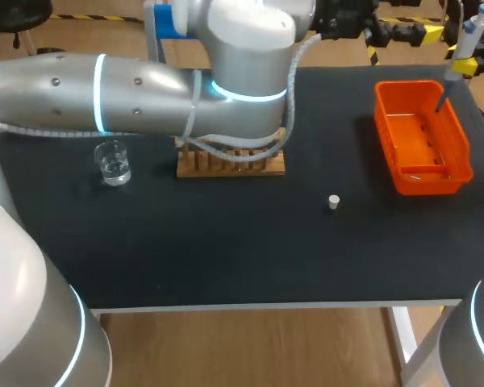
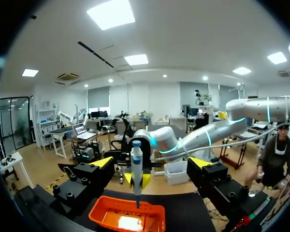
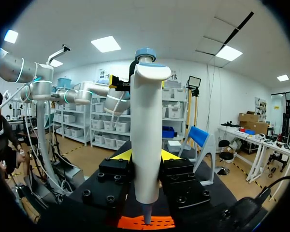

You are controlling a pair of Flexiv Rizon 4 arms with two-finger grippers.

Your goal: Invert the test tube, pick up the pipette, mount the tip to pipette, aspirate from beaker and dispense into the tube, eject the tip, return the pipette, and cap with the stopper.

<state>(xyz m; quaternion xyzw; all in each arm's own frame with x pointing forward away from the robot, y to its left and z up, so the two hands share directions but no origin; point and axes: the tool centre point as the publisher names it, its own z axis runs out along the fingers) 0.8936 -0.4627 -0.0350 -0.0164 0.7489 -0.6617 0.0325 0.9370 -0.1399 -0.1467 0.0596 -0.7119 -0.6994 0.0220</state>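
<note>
My right gripper [image 3: 145, 155] is shut on the white pipette [image 3: 146, 140], which stands upright between its yellow fingertips. The pipette [image 1: 468, 39] hangs over the orange bin [image 1: 460, 149] at the table's right, its thin lower end pointing down into the bin. My left gripper [image 2: 152, 164] is open with nothing between its fingers; ahead of it are the pipette [image 2: 136, 166] and the bin [image 2: 101, 217]. In the head view my left arm [image 1: 242, 72] lies over the wooden rack [image 1: 230, 164] and its gripper shows left of the pipette. The glass beaker [image 1: 113, 162] stands left of the rack. A small white stopper [image 1: 333, 201] lies mid-table. I see no test tube.
The black table top [image 1: 226, 250] is bare in front of the rack, between beaker and stopper. The left arm's long link spans the back left of the table above the beaker.
</note>
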